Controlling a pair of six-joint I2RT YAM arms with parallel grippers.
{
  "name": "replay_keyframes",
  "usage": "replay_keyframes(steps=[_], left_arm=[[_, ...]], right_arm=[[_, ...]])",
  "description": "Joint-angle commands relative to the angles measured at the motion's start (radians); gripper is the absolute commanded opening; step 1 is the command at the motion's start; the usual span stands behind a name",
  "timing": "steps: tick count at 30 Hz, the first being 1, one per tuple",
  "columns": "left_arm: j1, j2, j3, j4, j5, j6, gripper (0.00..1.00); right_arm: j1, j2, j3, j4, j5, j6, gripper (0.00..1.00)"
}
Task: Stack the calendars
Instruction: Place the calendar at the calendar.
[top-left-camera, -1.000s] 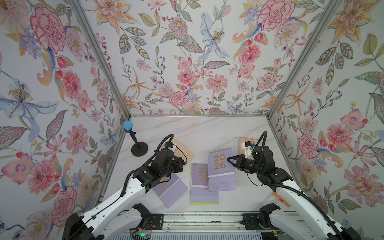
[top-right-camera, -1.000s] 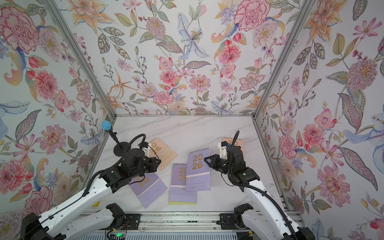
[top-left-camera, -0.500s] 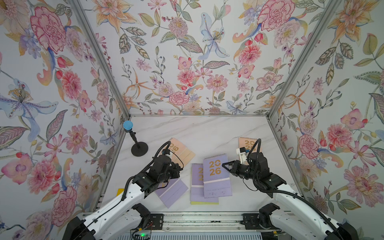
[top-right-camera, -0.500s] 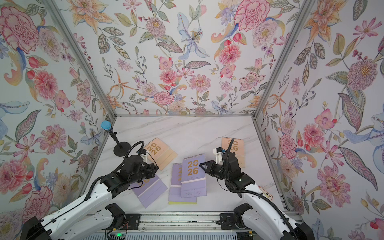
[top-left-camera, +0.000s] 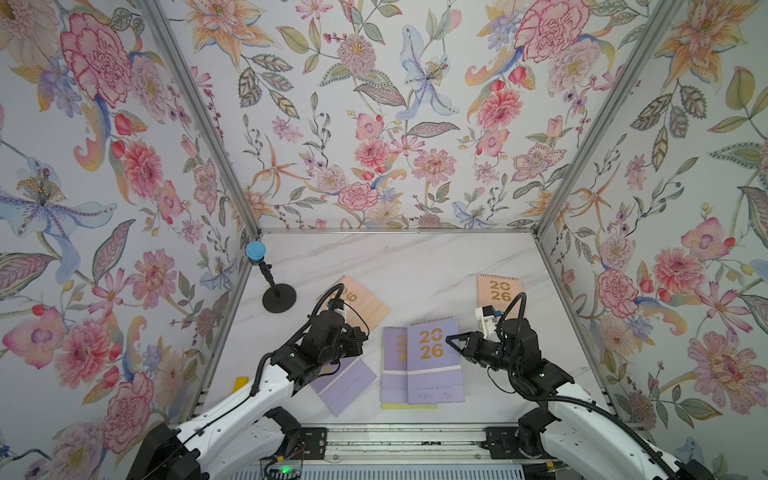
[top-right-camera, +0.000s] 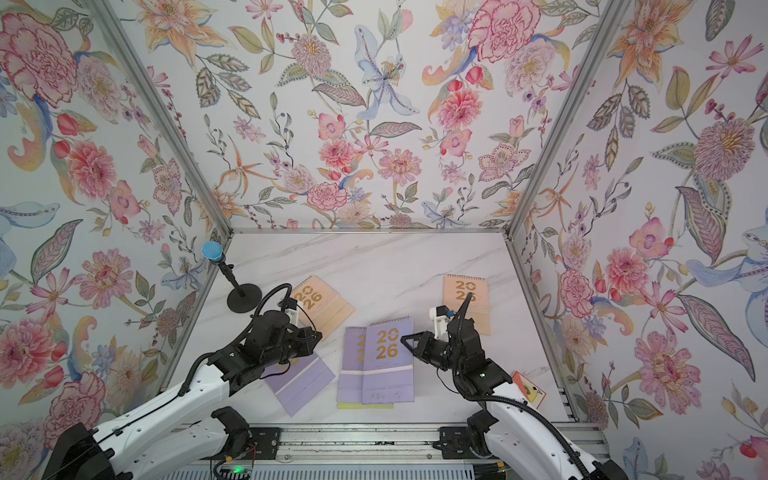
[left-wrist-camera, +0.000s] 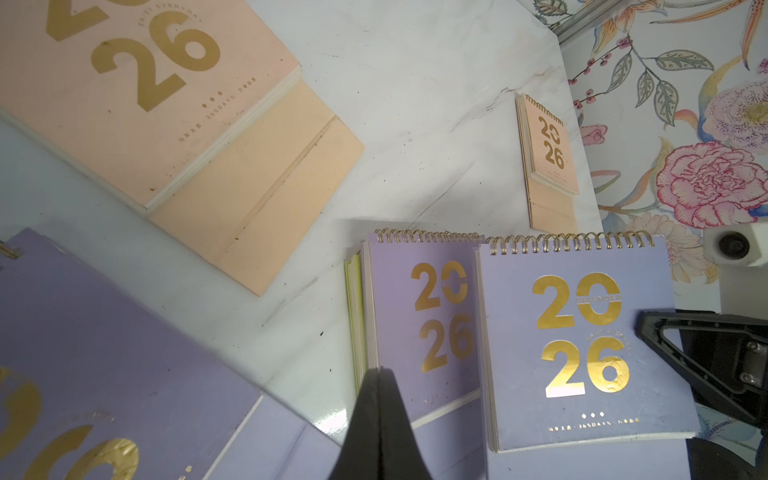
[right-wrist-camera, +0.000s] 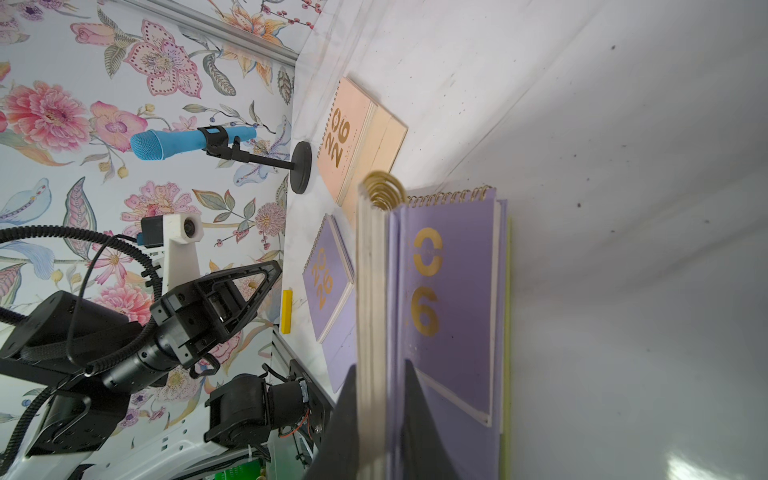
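Note:
My right gripper (top-left-camera: 449, 338) (right-wrist-camera: 380, 372) is shut on the right edge of a lilac calendar (top-left-camera: 434, 357) (left-wrist-camera: 582, 345). It holds that calendar low over a second lilac calendar (top-left-camera: 394, 361) lying on a yellow-green one (top-left-camera: 409, 406), offset to the right of them. A third lilac calendar (top-left-camera: 343, 384) lies askew at the front left, partly under my left arm. My left gripper (top-left-camera: 365, 336) (left-wrist-camera: 378, 372) hovers above it, shut and holding nothing. One peach calendar (top-left-camera: 365, 303) lies behind the left arm and another (top-left-camera: 498, 291) at the back right.
A blue microphone on a black stand (top-left-camera: 272, 286) stands at the back left by the wall. A small yellow bar (top-left-camera: 240, 383) lies at the front left edge. An orange-red card box (top-right-camera: 528, 388) sits at the front right, behind my right arm. Floral walls enclose three sides.
My right gripper has carried the lilac calendar down, nearer and slightly left, over the lilac and yellow-green pair. The left gripper has drifted a little toward the front, still shut.

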Motion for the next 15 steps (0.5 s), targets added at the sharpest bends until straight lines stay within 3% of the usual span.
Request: replay_keyframes(steps=[1,15], left_arm=[[0.013,0.002,-0.034,0.033,0.006,-0.011,0.0],[0.013,-0.018,-0.121,0.123,0.017,-0.051,0.0]], right_arm=[[0.014,-0.013,-0.008,0.099,-0.008,0.03,0.04],[0.046,0.088,0.004,0.191,-0.028,0.049,0.04]])
